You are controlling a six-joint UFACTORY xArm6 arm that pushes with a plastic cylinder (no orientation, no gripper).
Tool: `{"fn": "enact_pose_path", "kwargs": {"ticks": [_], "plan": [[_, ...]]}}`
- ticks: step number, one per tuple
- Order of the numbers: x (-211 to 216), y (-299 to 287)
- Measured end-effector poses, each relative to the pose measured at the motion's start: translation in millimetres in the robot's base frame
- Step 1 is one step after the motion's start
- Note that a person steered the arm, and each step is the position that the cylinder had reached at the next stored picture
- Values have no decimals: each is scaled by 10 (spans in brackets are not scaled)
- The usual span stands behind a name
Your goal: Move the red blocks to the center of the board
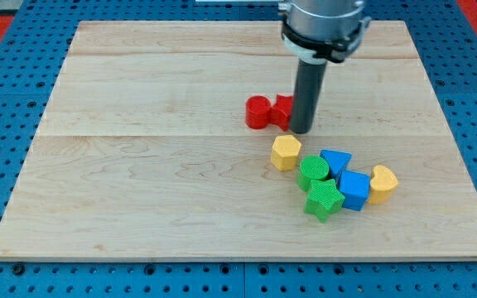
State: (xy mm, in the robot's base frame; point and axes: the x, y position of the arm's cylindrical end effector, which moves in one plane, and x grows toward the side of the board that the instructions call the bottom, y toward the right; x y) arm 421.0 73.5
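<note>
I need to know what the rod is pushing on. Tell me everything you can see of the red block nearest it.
The red block is small, glossy and plastic-looking, its shape unclear because my tip and rod cover its right side. It lies flat on the wooden board, just above centre. Its left side meets a red cylinder; they look to be touching. The yellow hexagonal block below stands apart.

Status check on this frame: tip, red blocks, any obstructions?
My tip against right side of red blocks, just above board centre. Yellow block sits close below; green, blue, yellow cluster lower right, apart.

A grey metal collar tops my straight dark rod [302, 130].
</note>
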Motion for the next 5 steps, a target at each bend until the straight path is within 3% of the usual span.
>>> {"fn": "enact_pose_path", "kwargs": {"ticks": [4, 5], "plan": [[-1089, -403], [-1047, -306]]}}
